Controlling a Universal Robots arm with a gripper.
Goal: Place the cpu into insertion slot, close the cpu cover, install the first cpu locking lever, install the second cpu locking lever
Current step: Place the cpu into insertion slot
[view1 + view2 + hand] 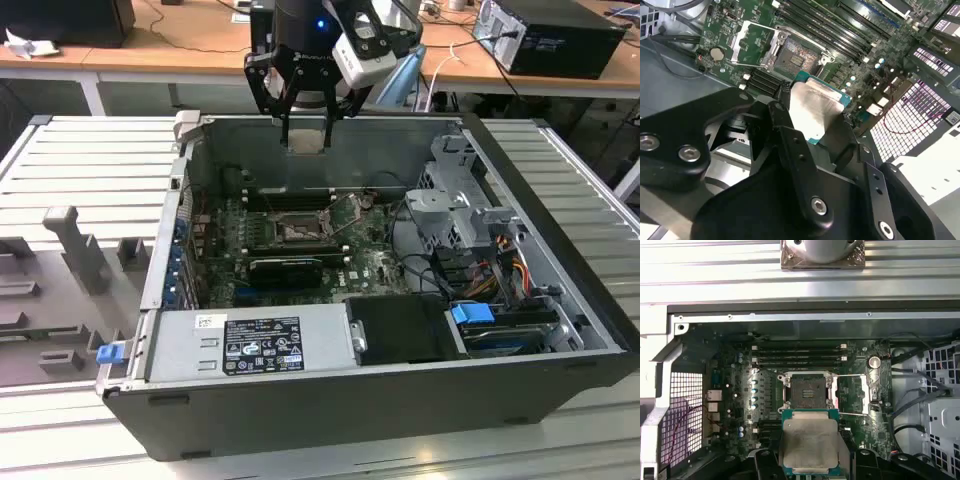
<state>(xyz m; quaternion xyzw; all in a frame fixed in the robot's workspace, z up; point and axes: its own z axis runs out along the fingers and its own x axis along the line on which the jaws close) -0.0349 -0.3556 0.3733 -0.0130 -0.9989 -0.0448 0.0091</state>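
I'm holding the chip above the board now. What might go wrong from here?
The claw holds the chip by its edges above the board; a slip would likely drop it there. If it goes down tilted or off-centre, contacts in the socket may suffer. The open cover lies right beside the socket, so the claw might catch it.

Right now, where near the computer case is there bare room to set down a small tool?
Free: the ribbed table bordered by the case and the grey fixtures, and the strip along the case on the exterior view's right. Crowded: inside, around cables and under the gripper holding the cpu.
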